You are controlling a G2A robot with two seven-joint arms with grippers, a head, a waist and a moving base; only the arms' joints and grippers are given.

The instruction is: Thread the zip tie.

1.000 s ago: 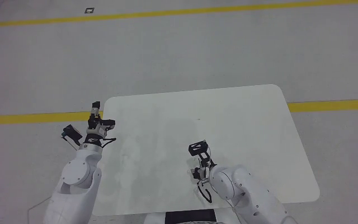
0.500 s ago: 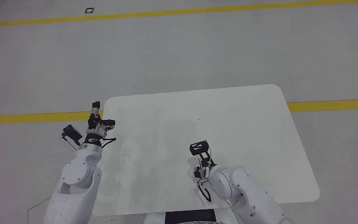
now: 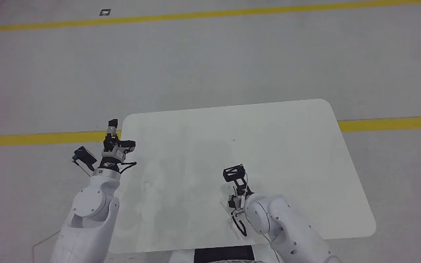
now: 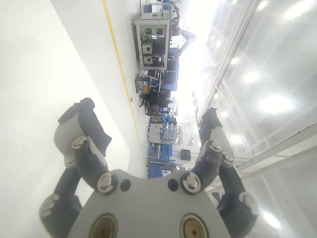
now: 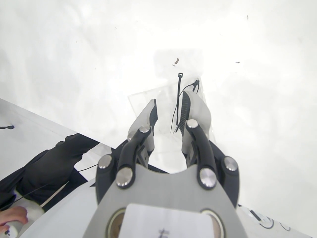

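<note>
Over the clear plastic tray [image 5: 141, 100], the right hand [image 5: 169, 96] hangs with its two ribbed fingers apart and nothing between them. Inside the tray lies the black plastic zip tie [image 5: 178, 87], nearly straight, with its square head pointing away from the hand. Its strap runs just beside one finger, closer to that one than to the other. A second, thinner black zip tie [image 5: 195, 84] curves beside it in the same tray, and near the tail ends the two straps seem to cross or touch.

I think the main risk is that the fingers close on both ties together, because they lie so near. The strap is also thin and flat on a smooth floor, so the fingers can slip over it or push the tray along the white tabletop [image 3: 289, 138]. The tray wall may block a low approach.

Beyond the tray, a small brown scrap [image 5: 176, 61] lies on the tabletop. Far from the tray, at the tabletop edge, the left hand [image 3: 97, 140] is wide open and holds nothing.
</note>
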